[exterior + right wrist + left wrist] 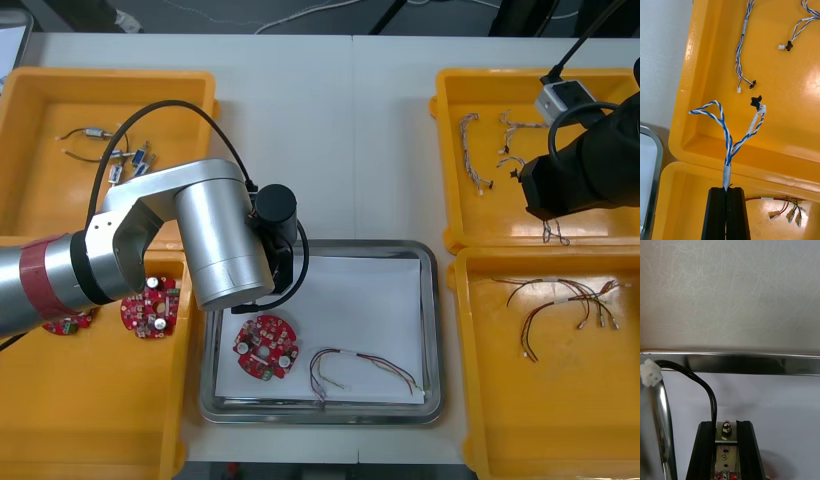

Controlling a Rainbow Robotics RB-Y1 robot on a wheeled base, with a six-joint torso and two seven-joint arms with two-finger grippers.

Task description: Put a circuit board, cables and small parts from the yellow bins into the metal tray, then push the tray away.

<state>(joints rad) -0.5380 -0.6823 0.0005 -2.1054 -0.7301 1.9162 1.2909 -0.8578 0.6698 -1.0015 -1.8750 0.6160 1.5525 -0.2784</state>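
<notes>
While our left claw [725,423] clenches a small shiny metal part [726,437] over the far-left corner of the white-lined metal tray [432,300], ready to drop it, our right claw [727,189] pinches a twisted blue-and-white cable [729,144] above the far-right yellow bin [790,123], clear for carrying.

Pale grey table [330,130] with a seam down its middle, dark floor [440,14] along the frame's top edge.

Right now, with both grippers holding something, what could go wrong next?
1. The right gripper pinches the twisted blue and white cable by its sleeve; its loose branches may snag the yellow bin wall.
2. The left gripper holds a small metal part whose black cable reaches the shiny metal tray rim and might catch there.
</notes>
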